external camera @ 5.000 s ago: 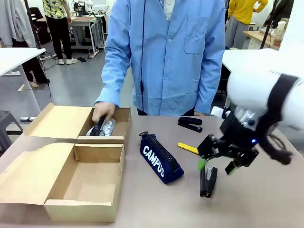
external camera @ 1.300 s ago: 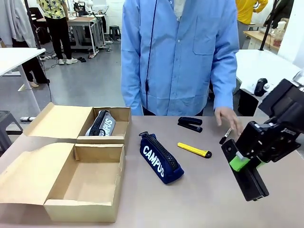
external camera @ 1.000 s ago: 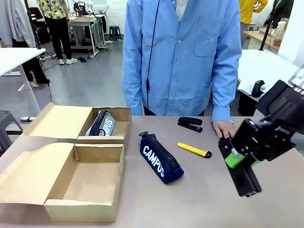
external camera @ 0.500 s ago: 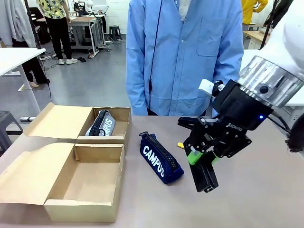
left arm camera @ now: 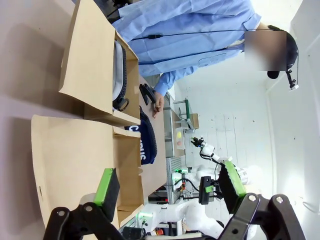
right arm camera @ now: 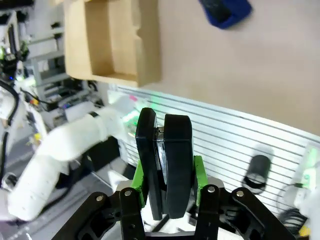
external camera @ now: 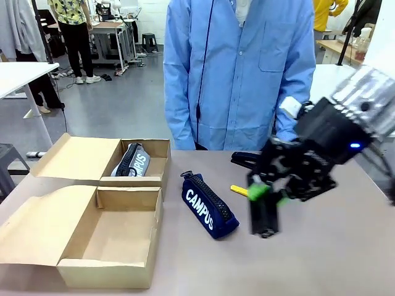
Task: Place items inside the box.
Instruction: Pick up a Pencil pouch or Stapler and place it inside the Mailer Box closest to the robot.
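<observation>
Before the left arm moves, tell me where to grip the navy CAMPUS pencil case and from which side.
Take the navy pencil case at mid-length, from above, jaws closing across its narrow width. It lies long and diagonal on the table, zip ridge up, with bare table along both long sides.

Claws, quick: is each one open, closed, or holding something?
Left claw: open, holding nothing.
Right claw: closed on a stapler.
</observation>
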You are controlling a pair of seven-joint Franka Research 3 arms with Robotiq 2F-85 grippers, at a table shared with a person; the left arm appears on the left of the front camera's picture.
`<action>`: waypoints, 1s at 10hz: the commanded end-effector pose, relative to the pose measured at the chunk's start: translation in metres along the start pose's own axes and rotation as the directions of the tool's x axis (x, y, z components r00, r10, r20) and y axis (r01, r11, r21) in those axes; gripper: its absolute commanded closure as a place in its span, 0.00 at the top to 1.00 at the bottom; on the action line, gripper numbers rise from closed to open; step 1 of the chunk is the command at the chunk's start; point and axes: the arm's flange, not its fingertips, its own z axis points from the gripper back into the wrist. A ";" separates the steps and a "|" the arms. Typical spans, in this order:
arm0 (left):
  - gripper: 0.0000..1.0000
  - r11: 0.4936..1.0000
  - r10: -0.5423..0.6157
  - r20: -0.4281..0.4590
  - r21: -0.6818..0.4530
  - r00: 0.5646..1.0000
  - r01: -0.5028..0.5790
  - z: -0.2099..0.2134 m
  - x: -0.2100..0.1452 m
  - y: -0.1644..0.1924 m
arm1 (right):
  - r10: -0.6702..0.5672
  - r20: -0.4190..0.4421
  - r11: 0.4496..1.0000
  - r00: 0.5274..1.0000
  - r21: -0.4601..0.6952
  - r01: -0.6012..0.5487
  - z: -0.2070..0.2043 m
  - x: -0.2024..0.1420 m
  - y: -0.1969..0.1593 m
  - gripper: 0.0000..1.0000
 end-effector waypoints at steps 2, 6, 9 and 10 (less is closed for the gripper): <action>1.00 1.000 -0.018 0.003 -0.015 1.000 0.018 0.001 -0.002 -0.001 | -0.135 0.090 0.985 0.987 0.120 0.124 -0.073 0.023 0.084 0.42; 1.00 1.000 -0.018 0.003 -0.015 1.000 0.018 0.001 -0.002 -0.001 | 0.019 -0.102 0.997 0.995 0.079 -0.011 -0.190 0.016 0.162 0.42; 1.00 1.000 -0.018 0.003 -0.015 1.000 0.018 0.001 -0.002 -0.001 | -0.041 -0.049 0.994 0.998 0.104 0.046 -0.165 0.002 0.150 0.42; 1.00 1.000 -0.018 0.003 -0.015 1.000 0.018 0.001 -0.002 -0.001 | -0.041 -0.049 0.994 0.998 0.104 0.046 -0.165 0.002 0.150 0.42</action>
